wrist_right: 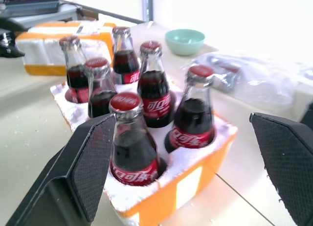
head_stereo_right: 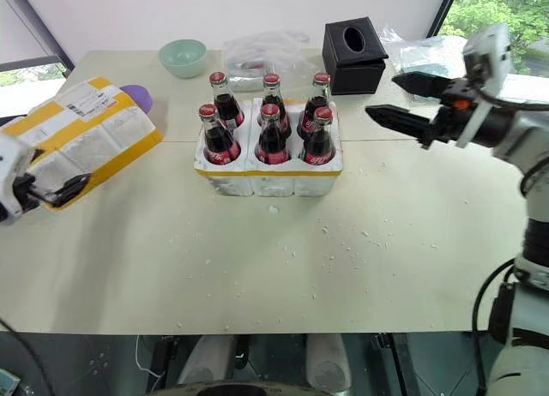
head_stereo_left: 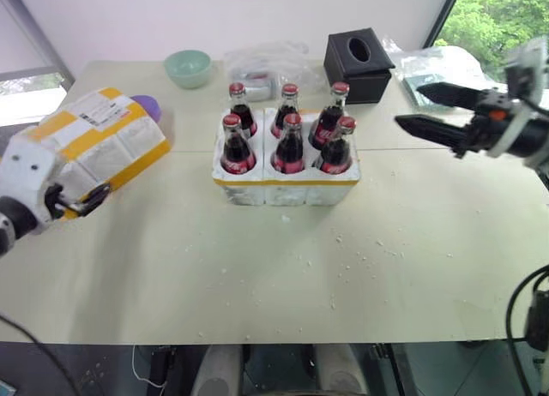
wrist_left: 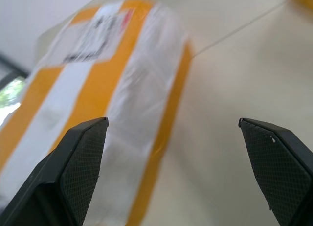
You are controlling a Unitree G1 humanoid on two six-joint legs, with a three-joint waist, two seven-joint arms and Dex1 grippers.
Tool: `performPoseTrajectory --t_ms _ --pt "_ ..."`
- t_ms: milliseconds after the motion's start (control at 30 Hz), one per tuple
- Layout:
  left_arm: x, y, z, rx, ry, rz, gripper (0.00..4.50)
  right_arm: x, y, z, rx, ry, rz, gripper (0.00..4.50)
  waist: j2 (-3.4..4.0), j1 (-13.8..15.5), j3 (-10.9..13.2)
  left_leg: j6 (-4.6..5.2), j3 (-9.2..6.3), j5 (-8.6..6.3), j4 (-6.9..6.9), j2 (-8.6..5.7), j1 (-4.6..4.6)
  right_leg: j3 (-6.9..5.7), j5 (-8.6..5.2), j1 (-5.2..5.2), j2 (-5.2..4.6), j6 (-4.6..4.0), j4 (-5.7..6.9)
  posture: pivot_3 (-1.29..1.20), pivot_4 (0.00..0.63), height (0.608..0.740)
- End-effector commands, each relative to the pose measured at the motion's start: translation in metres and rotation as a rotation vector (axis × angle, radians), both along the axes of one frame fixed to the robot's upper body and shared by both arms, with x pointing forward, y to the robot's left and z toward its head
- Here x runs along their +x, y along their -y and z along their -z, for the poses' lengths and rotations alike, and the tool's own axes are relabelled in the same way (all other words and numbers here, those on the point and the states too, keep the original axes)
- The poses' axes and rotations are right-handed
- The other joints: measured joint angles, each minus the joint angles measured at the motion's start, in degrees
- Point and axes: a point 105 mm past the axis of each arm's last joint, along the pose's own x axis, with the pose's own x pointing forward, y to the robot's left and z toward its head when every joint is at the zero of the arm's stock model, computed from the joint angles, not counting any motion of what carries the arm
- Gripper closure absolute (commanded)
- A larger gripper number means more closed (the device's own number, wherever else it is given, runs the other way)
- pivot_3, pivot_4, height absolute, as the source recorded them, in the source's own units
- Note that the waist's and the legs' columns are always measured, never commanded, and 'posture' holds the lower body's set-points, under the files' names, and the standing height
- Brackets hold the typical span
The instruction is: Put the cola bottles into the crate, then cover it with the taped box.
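Several cola bottles (head_stereo_left: 290, 143) with red caps stand upright in the wells of the white crate (head_stereo_left: 287, 189) at the table's middle. The taped box (head_stereo_left: 99, 139), white with yellow bands and a shipping label, lies tilted at the left. My left gripper (head_stereo_left: 84, 201) is open at the box's near end, and in the left wrist view the box (wrist_left: 112, 89) lies just beyond its fingers. My right gripper (head_stereo_left: 410, 105) hangs open above the table to the right of the crate, pointing at the bottles (wrist_right: 132, 138), with nothing between its fingers.
A black tissue box (head_stereo_left: 358, 63) stands behind the crate at the right. A mint bowl (head_stereo_left: 188, 68) and clear plastic bags (head_stereo_left: 266, 66) lie along the back. A purple object (head_stereo_left: 147, 106) peeks from behind the taped box. White crumbs (head_stereo_left: 360, 250) dot the table in front of the crate.
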Motion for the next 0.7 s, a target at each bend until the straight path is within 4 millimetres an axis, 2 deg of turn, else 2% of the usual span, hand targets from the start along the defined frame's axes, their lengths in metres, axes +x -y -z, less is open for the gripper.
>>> performPoseTrajectory --t_ms 33,133,233,433,700 --pt "-0.01 -0.043 -0.009 0.316 0.032 -0.155 0.0 -0.025 -0.011 -0.016 -0.069 0.087 -0.115 0.02 -0.02 0.0 0.0 0.0 0.02 0.0 -0.06 0.01 0.01 0.0 -0.01 -0.01 0.0 -0.02 -0.01 0.0 0.15 0.737" --pt "-0.016 -0.071 -0.001 0.484 -0.008 -0.225 0.0 -0.032 -0.025 -0.025 -0.052 0.113 -0.182 0.02 -0.02 0.0 0.0 0.0 0.14 0.0 -0.21 0.09 0.0 0.03 0.03 -0.23 0.01 -0.13 0.02 0.0 0.15 0.737" --pt "-0.016 -0.086 0.012 0.563 -0.038 -0.222 0.0 -0.038 -0.036 -0.026 -0.037 0.114 -0.231 0.02 0.0 0.0 0.0 -0.03 0.24 0.02 -0.25 0.16 -0.06 0.06 0.06 -0.36 0.01 -0.2 0.05 0.0 0.15 0.737" --pt "0.004 -0.097 0.032 0.635 -0.039 -0.179 0.0 -0.043 -0.047 -0.02 -0.035 0.107 -0.267 0.02 -0.03 1.2 0.0 -0.1 0.34 0.06 -0.22 0.21 -0.31 0.08 0.14 -0.64 0.01 -0.16 0.07 0.0 0.15 0.737" --pt "0.03 -0.107 0.041 0.65 -0.025 -0.176 0.0 -0.042 -0.048 -0.022 -0.031 0.114 -0.247 0.02 -0.08 1.4 -0.1 -0.14 0.42 0.09 -0.2 0.19 -0.33 0.07 0.24 -0.67 0.01 0.01 0.15 0.0 0.15 0.737"
